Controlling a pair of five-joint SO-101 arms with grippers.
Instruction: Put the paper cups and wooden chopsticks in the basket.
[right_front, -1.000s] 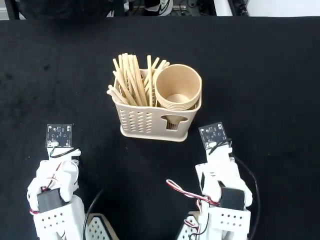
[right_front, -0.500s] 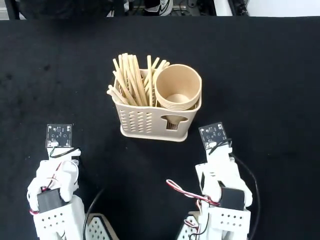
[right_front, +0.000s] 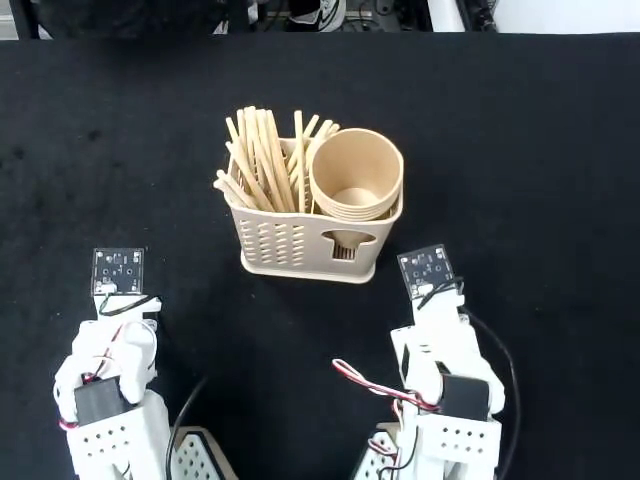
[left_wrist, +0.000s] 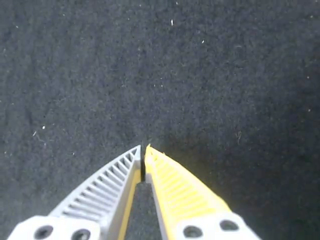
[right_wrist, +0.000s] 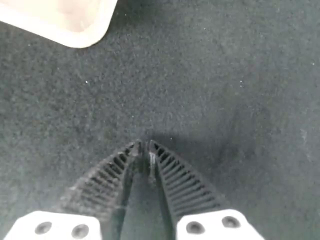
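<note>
Black table (right_front: 540, 140) stretching wide, tiny white specks lying on it. White-and-black thing (right_front: 320, 12) sitting just past table's far edge. White patch (right_front: 565, 15) showing past table's far corner.

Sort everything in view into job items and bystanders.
Job: basket; paper cups, stacked inside it; wooden chopsticks, standing in it beside the cups; left gripper and right gripper, both shut over the table.
Bystanders: black table; wires at an arm's base.
</note>
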